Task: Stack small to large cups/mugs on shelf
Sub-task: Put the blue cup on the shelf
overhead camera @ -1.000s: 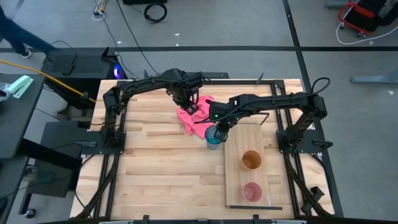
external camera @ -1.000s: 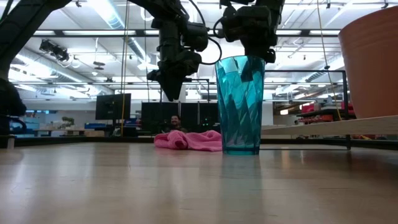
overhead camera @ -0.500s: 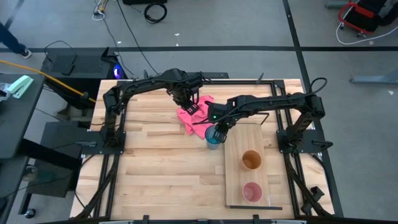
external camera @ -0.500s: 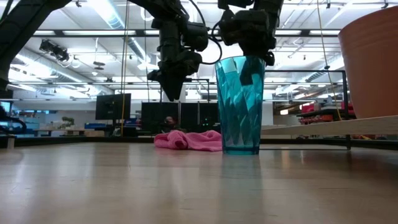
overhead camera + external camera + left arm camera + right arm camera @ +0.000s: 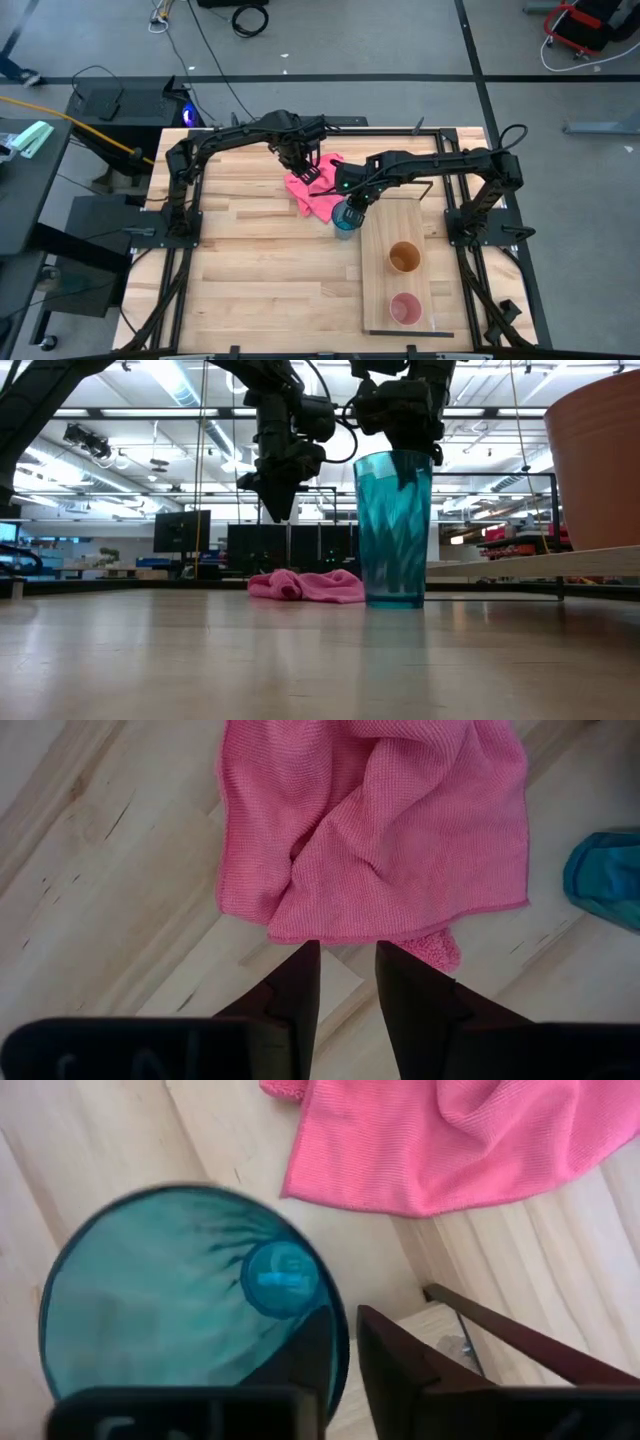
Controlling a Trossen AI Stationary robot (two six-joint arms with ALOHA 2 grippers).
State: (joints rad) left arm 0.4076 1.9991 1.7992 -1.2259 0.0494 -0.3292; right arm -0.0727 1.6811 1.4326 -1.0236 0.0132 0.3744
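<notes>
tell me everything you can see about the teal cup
The teal cup is a tall, handleless tumbler of translucent blue-green plastic with faceted walls, wider at the rim than at its base. It stands upright and empty on the tabletop, just off the shelf corner and beside the pink cloth. The right gripper pinches its rim, one finger inside the cup and the other outside the wall.

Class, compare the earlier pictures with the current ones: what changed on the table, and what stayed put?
The right claw has closed on the teal-blue cup's rim, one finger inside, one outside, and the cup has shifted slightly toward the shelf. The left claw still hovers over the pink cloth; the orange-brown cup and pink cup remain on the shelf.
</notes>
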